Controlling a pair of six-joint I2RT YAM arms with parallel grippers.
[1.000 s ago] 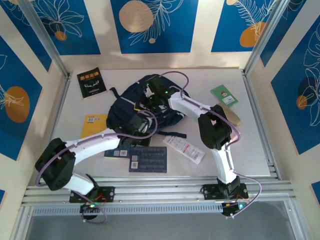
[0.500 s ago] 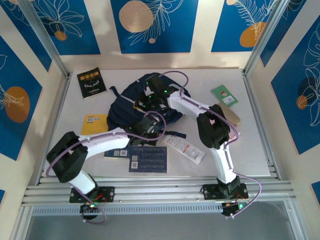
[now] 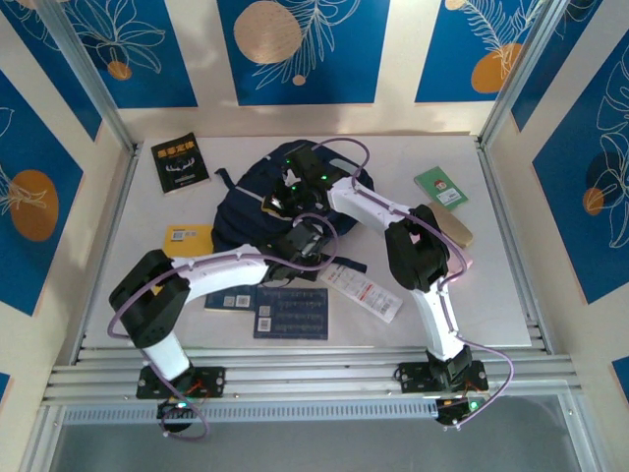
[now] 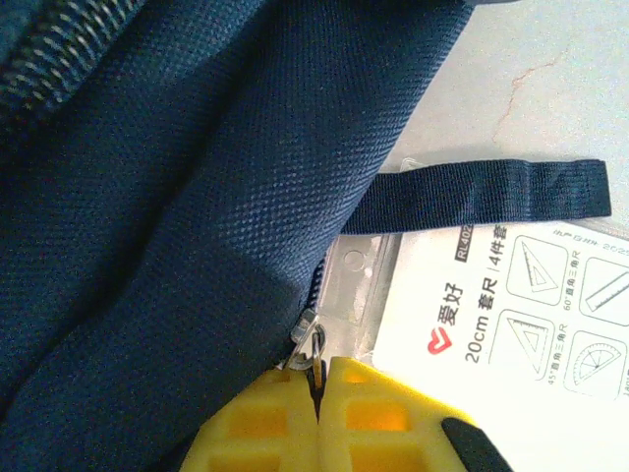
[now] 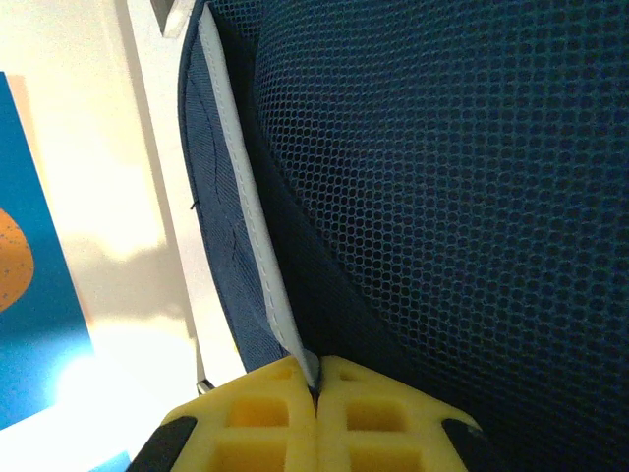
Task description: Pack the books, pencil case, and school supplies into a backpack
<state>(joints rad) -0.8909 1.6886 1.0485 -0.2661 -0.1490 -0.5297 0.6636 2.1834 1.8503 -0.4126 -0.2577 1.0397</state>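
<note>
Top external: backpack [image 3: 234, 218] lies diagonally, far-right to near-left; left hand [image 4: 319, 379] pinches zipper pull [image 4: 312, 346]; right hand [image 5: 316, 379] pinches its edge

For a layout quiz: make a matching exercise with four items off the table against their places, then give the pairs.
Items:
1. black book
2. green booklet
3. white packet
4. yellow book

Places:
A. far side, right of the backpack
B. far left corner
C. just left of the backpack
D. near side, right of the blue books

Pairs: 1-B, 2-A, 3-D, 4-C
</note>
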